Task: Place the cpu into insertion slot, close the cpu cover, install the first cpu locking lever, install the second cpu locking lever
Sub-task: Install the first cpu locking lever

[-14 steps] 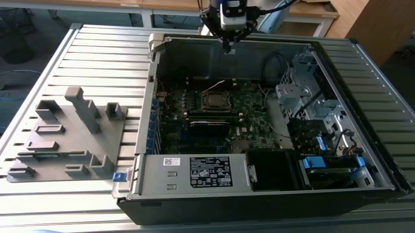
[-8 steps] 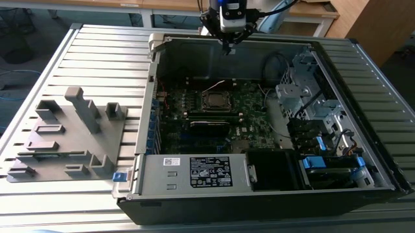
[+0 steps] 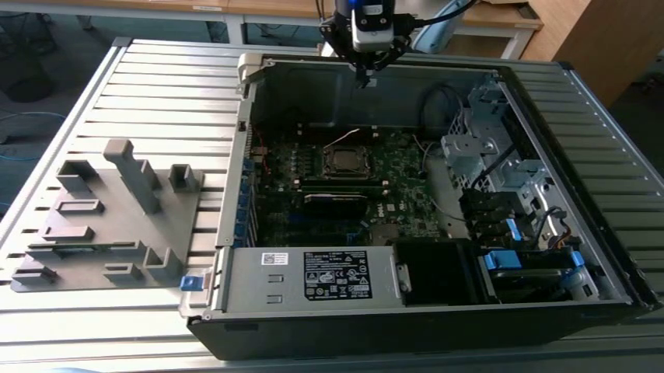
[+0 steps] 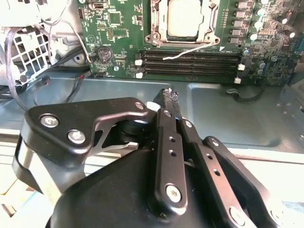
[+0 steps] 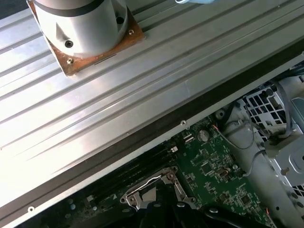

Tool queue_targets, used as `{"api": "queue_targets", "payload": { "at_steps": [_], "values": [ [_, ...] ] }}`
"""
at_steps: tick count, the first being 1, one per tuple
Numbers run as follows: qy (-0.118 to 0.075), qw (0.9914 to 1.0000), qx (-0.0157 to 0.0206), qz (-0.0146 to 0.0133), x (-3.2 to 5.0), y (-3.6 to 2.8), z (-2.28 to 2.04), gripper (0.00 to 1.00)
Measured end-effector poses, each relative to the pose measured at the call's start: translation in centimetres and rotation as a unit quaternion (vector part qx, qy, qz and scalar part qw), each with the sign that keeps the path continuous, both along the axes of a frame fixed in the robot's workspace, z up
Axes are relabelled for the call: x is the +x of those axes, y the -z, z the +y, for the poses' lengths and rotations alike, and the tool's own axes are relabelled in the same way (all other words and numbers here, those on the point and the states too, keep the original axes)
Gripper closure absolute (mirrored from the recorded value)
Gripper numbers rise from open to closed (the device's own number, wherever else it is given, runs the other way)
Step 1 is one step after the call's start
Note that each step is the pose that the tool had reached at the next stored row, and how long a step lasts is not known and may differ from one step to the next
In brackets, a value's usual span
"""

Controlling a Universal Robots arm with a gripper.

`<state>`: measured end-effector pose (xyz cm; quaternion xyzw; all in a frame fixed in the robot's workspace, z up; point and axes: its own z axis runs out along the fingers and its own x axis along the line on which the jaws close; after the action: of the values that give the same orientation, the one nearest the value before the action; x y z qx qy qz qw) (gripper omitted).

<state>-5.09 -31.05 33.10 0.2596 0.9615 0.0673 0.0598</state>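
Quick status on the CPU install, going by how things sit right now.

The cpu [image 4: 183, 19] looks to be already seated: in the second wrist view its dull silver top is seen square inside the insertion slot [image 3: 346, 162]. That slot sits on the motherboard [image 3: 400, 179], roughly in the middle of the open computer case [image 3: 415, 326]. The cpu cover [image 4: 160, 23] seems to be folded down around it, with the chip showing through the window, so steps one and two are probably done. Whether the frame is fully flat can't be told for sure.

The levers are what's left, as far as can be judged. One thin wire locking lever [image 4: 190, 51] is seen swung out and lying across the memory slots [image 4: 190, 61], so it isn't hooked. The second lever can't be made out clearly.

The gripper [image 3: 363, 76] is nowhere near the work. In the exterior view it hangs at 12 o'clock from the slot, above the case's wall and well apart from the board. Its fingers [image 4: 164, 128] are pressed together at the tips, and nothing appears to be held between them.

Elsewhere, the power supply [image 3: 311, 276] is at 6 o'clock from the slot, and a grey parts fixture [image 3: 104, 225] is parked at 9 o'clock on the slatted tabletop [image 3: 155, 85].
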Motion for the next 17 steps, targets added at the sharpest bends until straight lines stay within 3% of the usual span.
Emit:
{"api": "queue_targets", "payload": {
  "at_steps": [3, 13, 17],
  "values": [
    [0.000, 1.00000, -0.0029, 0.0000, 0.00, 0.00, 0.00, 0.89],
    [0.000, 0.99999, -0.0043, 0.0000, 0.00, 0.04, -0.09, 0.89],
    [0.000, 0.99999, -0.0043, 0.0000, -0.02, 0.53, -0.25, 0.89]
  ]
}}
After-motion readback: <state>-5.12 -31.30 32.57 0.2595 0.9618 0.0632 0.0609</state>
